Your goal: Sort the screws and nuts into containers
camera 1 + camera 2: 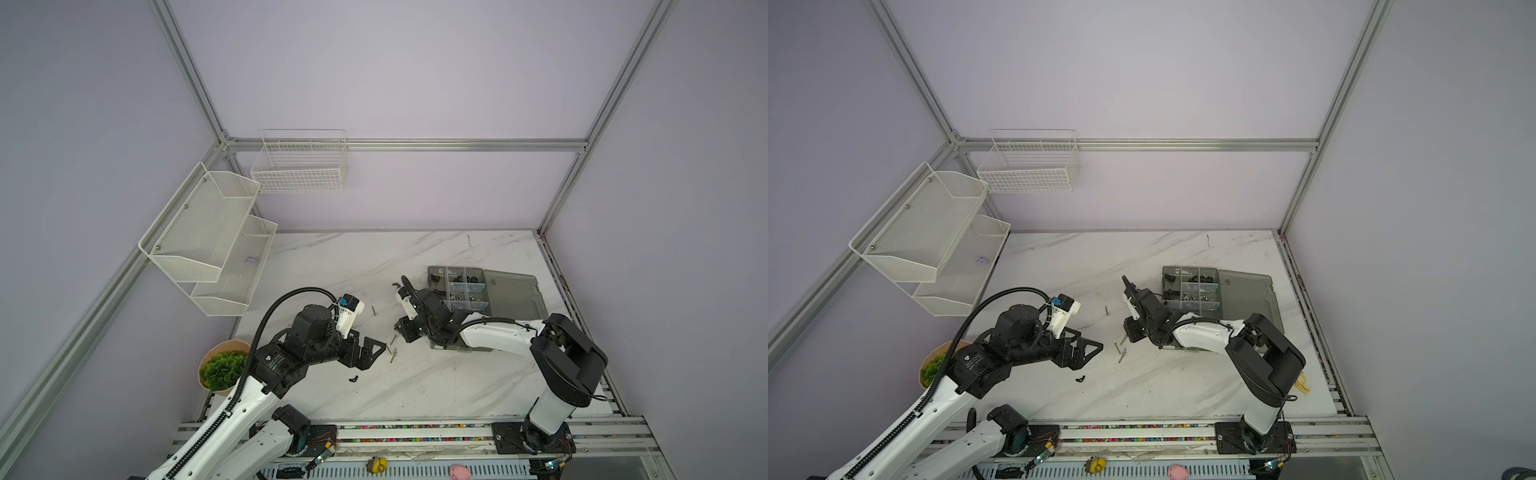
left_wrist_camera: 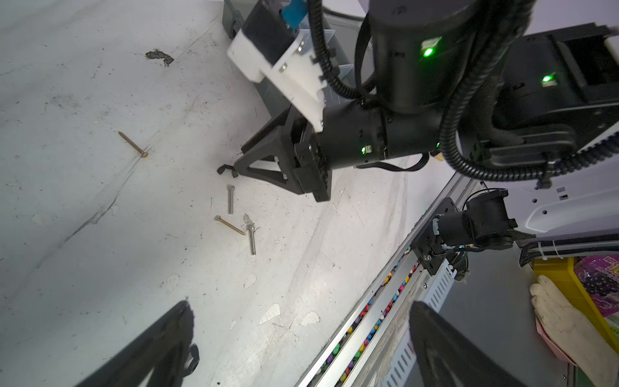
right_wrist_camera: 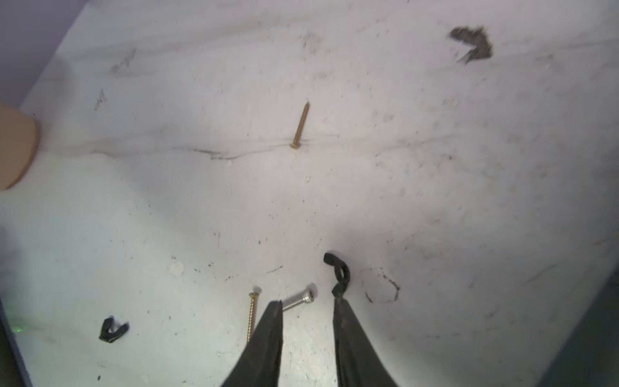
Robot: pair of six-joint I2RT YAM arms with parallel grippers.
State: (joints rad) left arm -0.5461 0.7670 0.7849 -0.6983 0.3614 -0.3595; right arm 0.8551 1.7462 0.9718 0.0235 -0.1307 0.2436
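Screws (image 1: 391,348) lie loose on the marble table (image 3: 435,167) near the organizer box (image 1: 511,291), whose near compartments my right arm (image 1: 490,336) hides in both top views. My right gripper (image 3: 307,301) stands partly open, gripping nothing. A black wing nut (image 3: 339,274) sits against one fingertip, and the other covers the ends of a silver bolt (image 3: 298,297) and a brass screw (image 3: 253,313). My left gripper (image 2: 301,305) gapes wide and empty, one finger half hiding a second wing nut (image 2: 194,358).

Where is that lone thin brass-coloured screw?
In both top views the lone brass-coloured screw lies mid-table, left of the grey plastic organizer box, above three clustered screws.
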